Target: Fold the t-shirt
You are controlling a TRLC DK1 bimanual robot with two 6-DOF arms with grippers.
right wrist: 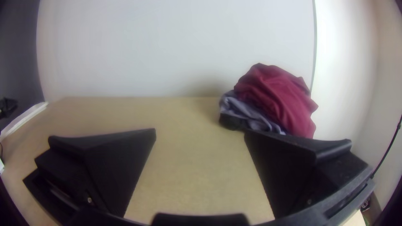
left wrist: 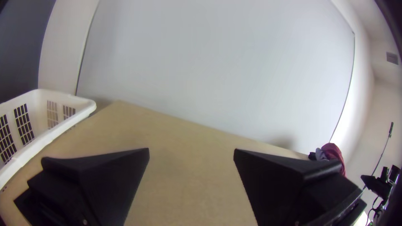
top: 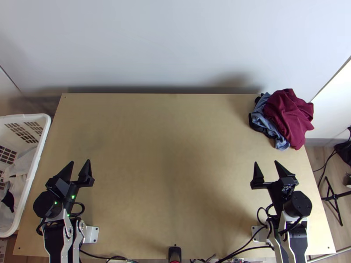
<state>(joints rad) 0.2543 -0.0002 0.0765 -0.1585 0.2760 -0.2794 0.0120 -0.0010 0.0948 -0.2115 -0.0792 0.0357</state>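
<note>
Cloths (top: 290,115), three colours, bunched far right. Your two tools, left gripper (top: 80,161) and right gripper (top: 266,162), gape empty. Top view adds laundry (top: 22,168) inside one left basket (top: 38,157).

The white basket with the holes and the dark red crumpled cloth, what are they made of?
The white basket looks like smooth, hard plastic: its rim is rounded and its walls have neat slots. The dark red bunched cloth looks like soft, mostly dull fabric, because it flops into folds. Maybe cotton, but I can't tell.
</note>
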